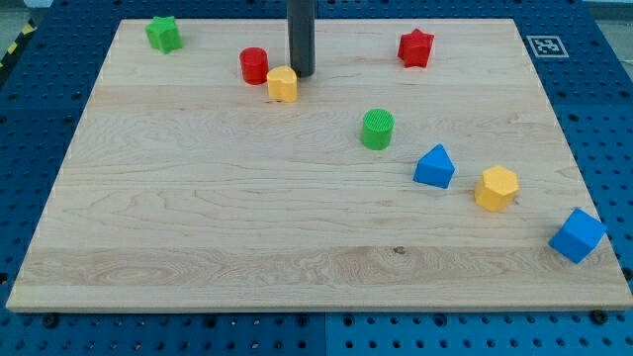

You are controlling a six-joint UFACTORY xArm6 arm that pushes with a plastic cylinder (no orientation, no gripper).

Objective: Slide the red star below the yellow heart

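The red star lies near the view's top, right of centre. The yellow heart lies at the upper middle-left, with a red cylinder just to its upper left. My tip stands just right of and slightly above the yellow heart, close to it or touching it. The tip is far to the left of the red star.
A green star sits at the top left. A green cylinder lies at centre right. A blue triangular block, a yellow hexagon and a blue cube run down to the lower right. The wooden board lies on a blue pegboard.
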